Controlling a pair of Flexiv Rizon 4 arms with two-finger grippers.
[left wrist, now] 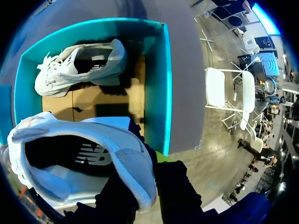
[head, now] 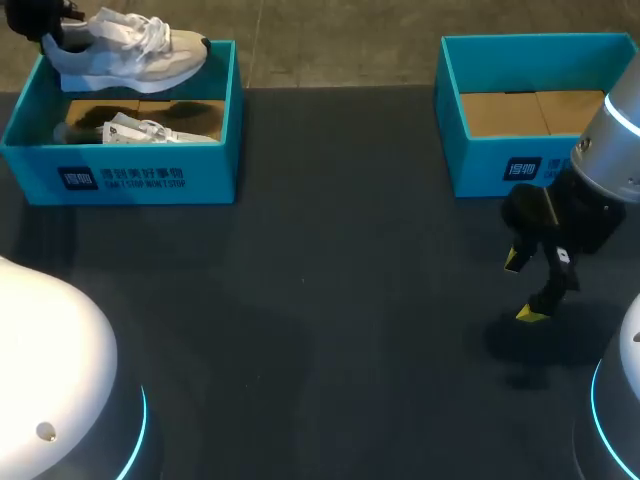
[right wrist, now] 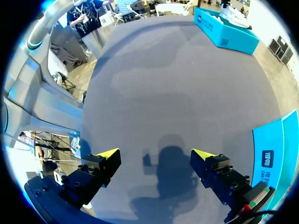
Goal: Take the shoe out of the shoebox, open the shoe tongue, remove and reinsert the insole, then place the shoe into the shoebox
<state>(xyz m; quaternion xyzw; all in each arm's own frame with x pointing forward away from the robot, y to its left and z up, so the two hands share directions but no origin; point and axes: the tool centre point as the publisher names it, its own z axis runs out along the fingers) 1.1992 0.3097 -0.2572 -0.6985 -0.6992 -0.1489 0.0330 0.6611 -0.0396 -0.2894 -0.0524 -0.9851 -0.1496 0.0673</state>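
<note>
A white shoe [head: 130, 50] hangs over the back rim of the left teal shoebox [head: 120, 175], with my left gripper [head: 45, 25] at its heel. In the left wrist view the gripper [left wrist: 147, 172] is shut on the heel wall of this shoe [left wrist: 79, 158], whose dark insole shows inside. A second white shoe [head: 150, 130] stands upright on the box floor, below the held one [left wrist: 79, 65]. My right gripper [head: 522, 285] hovers open and empty over the table in front of the right box; its yellow fingertips [right wrist: 110, 154] stand wide apart.
An empty teal box [head: 520, 160] with a cardboard floor stands at the back right, and its wall [right wrist: 275, 154] is just beside my right gripper. The left shoebox [right wrist: 224, 30] shows far across the dark grey table [head: 330, 300].
</note>
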